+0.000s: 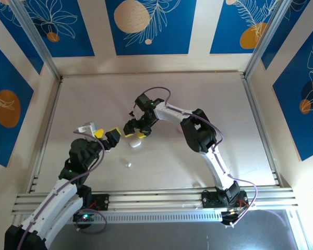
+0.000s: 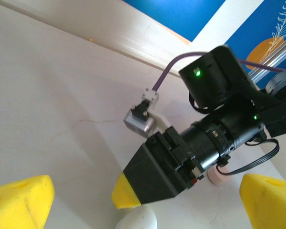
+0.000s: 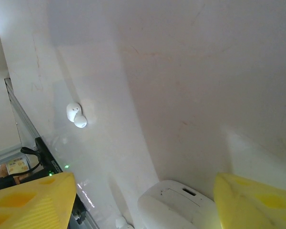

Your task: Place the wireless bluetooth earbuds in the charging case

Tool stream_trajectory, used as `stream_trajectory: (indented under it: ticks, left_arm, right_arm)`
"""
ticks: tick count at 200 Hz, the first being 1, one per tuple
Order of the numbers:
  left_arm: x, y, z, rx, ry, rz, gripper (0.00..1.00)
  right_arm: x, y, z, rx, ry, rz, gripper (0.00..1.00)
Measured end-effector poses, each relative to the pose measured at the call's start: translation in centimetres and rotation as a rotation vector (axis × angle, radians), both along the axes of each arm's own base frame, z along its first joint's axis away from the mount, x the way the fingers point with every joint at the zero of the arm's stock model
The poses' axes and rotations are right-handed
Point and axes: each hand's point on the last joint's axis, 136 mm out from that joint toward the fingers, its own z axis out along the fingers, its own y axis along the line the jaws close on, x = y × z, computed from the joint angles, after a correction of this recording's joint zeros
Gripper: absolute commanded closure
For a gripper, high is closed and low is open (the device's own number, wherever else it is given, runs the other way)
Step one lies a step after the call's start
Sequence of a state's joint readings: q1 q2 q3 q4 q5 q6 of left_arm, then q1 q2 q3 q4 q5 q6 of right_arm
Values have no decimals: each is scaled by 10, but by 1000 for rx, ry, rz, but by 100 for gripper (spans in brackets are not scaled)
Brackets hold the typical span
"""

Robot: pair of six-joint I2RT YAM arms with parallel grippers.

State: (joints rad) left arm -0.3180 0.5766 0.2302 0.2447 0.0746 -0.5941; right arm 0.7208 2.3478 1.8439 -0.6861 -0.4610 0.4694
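1. The right jaws stand partly open. Their yellow fingers (image 3: pixel 33 202) straddle the white charging case (image 3: pixel 178 207), with a plain gap between the case and one finger. The other finger sits right at the case's edge, and I cannot tell whether it touches. Nothing is lifted or clamped.
2. The case lies flat on the desk (image 1: pixel 198 99), near its middle, directly under the right jaws. A short slot and a seam show on its top, but I cannot tell whether the lid is raised.
3. The left jaws are spread as wide as they go, their yellow fingers (image 2: pixel 19 202) far apart and holding nothing. They hover just beside the right jaws, facing them, with the case low under the right pair.
4. A white earbud (image 1: pixel 128 164) lies on the bare desk toward the near edge, apart from the case and outside both pairs of jaws.
5. A small white bit (image 3: pixel 120 222) sits just beside the case at the frame's bottom edge, too cut off to name.
6. A pale pink rounded thing (image 2: pixel 219 177) rests on the desk behind the right wrist, partly hidden by it.
7. The right arm (image 1: pixel 208 146) reaches in from its base at the near right, and the left arm (image 1: pixel 75 166) reaches from the near left. Blue leaf-print panels (image 1: pixel 146 26) line the walls around the desk.
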Motion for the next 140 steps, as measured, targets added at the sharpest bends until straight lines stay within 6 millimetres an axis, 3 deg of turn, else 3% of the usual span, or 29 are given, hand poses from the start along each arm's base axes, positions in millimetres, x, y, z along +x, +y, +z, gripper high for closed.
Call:
stream_trajectory:
  ticks: [105, 140]
  left_arm:
    - [0, 2, -3, 5, 8, 9, 0]
    - [0, 2, -3, 5, 9, 9, 0]
  right_arm:
    - [-55, -27, 4, -56, -1, -7, 24]
    - [-56, -35, 15, -67, -52, -24, 24]
